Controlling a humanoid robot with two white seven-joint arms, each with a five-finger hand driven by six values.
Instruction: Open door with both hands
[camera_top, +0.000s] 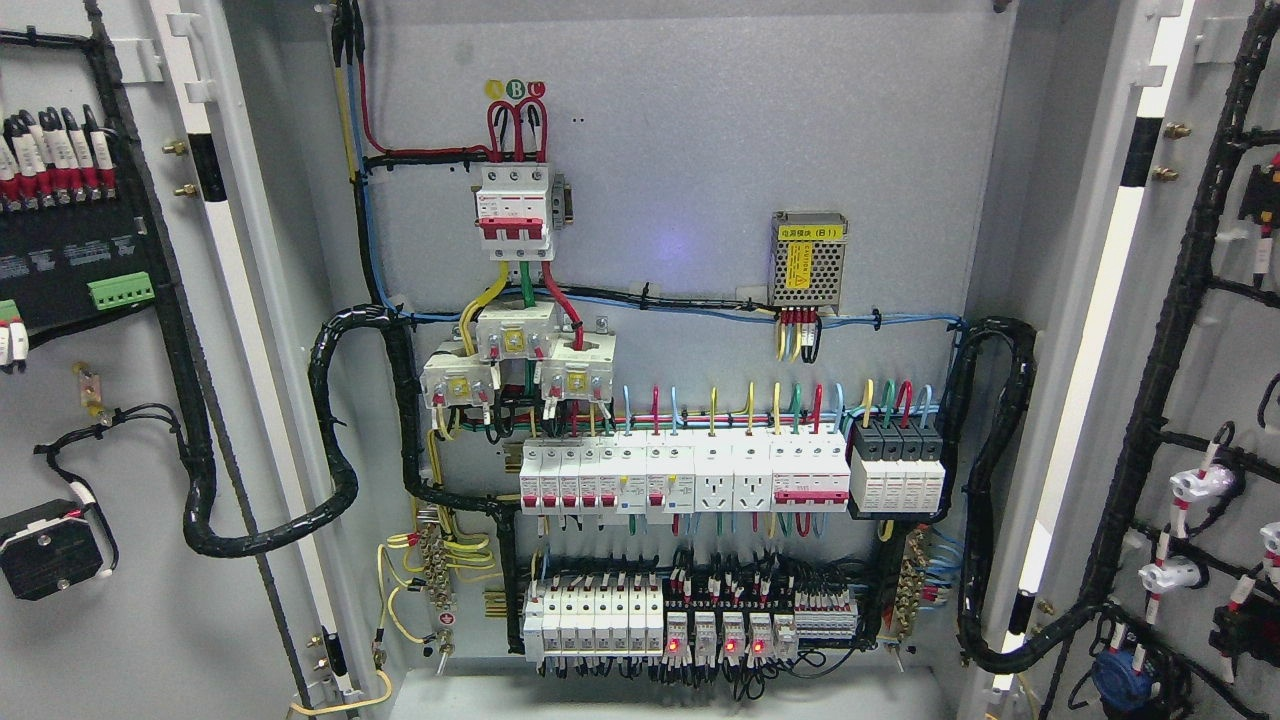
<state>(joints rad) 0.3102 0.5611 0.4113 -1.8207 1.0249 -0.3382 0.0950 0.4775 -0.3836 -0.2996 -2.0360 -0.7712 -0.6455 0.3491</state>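
Both doors of a grey electrical cabinet stand swung wide, inner faces toward me. The left door fills the picture's left edge and carries a black terminal block and wiring. The right door fills the right edge with black cable looms and white fittings. Between them the cabinet's back panel shows a red-and-white main breaker, rows of white breakers and a lower row of relays with red lights. Neither of my hands nor any arm shows in the head view.
Thick black cable looms loop from each door into the cabinet at the hinges. A small metal power supply with a yellow label sits at the upper right of the panel. The cabinet floor ledge runs along the bottom.
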